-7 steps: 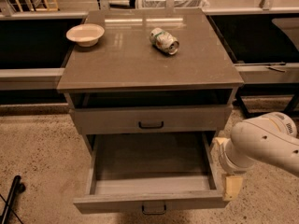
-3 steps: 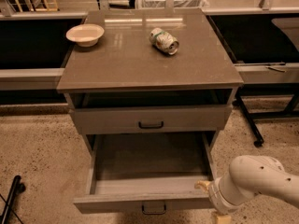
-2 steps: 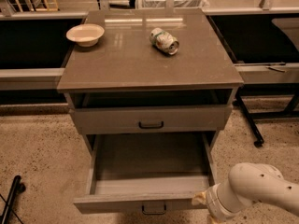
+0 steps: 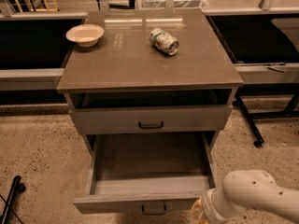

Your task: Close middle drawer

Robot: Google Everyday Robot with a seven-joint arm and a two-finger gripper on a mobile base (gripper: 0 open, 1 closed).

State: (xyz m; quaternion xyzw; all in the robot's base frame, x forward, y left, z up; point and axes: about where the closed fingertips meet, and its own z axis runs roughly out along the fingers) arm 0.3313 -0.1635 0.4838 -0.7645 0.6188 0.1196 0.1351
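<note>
The middle drawer [image 4: 122, 203] is pulled far out at the bottom middle of the frame. Its box is bare inside. The gripper [image 4: 202, 212] is at the bottom right, just beside the drawer's front right corner. I cannot tell if it is spread or pressed together.

It is off to one side of the small dark handle [image 4: 154, 210]. A push on that corner could twist the drawer and make it stick. The gripper could also slip off the edge and bump the cabinet. A hard shove could shake the top and roll the can [image 4: 164, 41] lying up there.

There is open floor on both sides. The top drawer [image 4: 149, 119] hangs just above, so the push should stay low.
</note>
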